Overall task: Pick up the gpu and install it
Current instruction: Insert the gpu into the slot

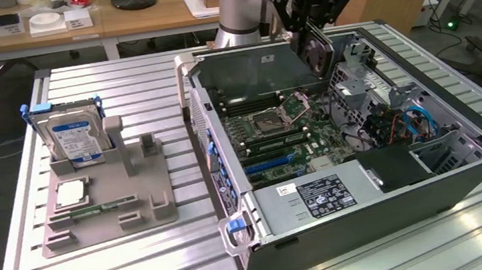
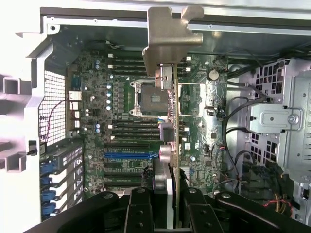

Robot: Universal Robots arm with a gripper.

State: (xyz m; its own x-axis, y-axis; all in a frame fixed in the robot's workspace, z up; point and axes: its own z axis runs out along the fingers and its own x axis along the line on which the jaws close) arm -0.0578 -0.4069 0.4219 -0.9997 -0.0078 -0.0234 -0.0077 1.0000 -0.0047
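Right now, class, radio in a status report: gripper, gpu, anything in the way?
Status: gripper shut on the gpu. Card held above the motherboard, not seated. Cables off to one side, apart from the card.

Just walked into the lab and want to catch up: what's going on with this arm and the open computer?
The robot's end effector is shut on the gpu, holding it edge-on above the motherboard inside the open computer case. The card is not seated in a slot yet. On the exterior view's left, a hard drive stands in a grey parts holder.
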